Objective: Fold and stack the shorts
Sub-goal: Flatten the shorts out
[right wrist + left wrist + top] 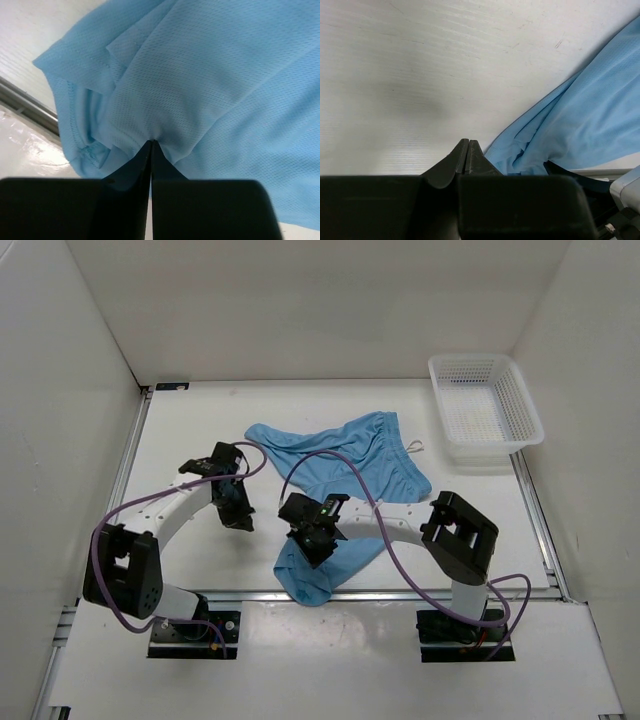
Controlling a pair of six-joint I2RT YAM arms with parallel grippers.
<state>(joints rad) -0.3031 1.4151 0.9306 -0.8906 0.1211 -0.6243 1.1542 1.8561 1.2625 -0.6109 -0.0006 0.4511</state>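
Sky-blue fine-mesh shorts [385,455], white lattice basket [490,450]

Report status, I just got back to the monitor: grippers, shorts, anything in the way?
Right gripper shut on shorts, pinching a fold. Left gripper shut, empty, beside the fabric. Shorts unfolded, rumpled. Basket far right, apart from them.

One pair of sky-blue shorts [350,455], one white mesh basket [485,410], one worktop [200,430], and two arms with one pincer apiece: left pincer [237,508], right pincer [320,550].
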